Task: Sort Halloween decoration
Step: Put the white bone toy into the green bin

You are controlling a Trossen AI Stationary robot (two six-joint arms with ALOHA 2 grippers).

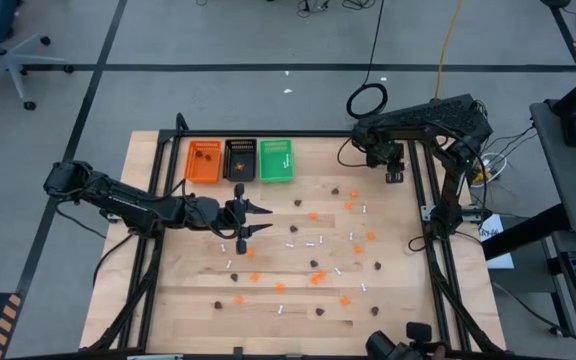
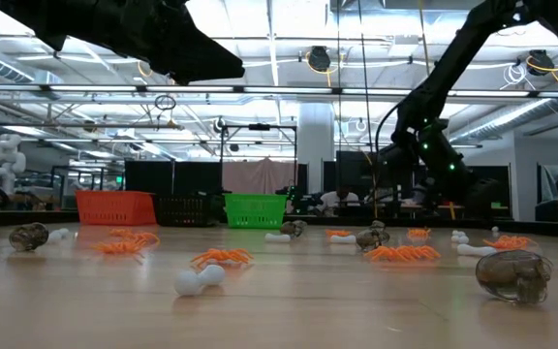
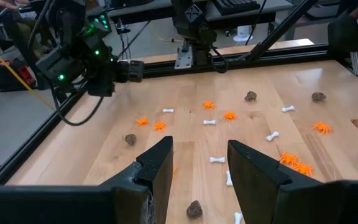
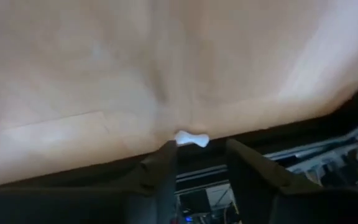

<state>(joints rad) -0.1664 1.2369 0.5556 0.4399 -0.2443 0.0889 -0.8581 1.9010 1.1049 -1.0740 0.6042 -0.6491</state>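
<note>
Blurring the right pincer (image 4: 197,158), part-open behind 1 white bone (image 4: 192,139); left pincer (image 3: 199,163) open, empty.

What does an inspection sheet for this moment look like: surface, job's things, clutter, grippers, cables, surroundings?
Surface: wooden table in a dark frame.
Job's things: orange trinkets, dark brown trinkets and white bones scattered over the table's middle and right; some already lie in the trays.
Trays: orange tray, black tray and green tray side by side at the far edge.
Clutter: nothing seen.
Grippers: left gripper open, above the table in front of the trays, holding nothing; right gripper low at the table's far right edge, a white bone just past its parted fingertips.
Cables: a black loop on the floor beyond the table.
Surroundings: office chair, concrete floor.
</note>
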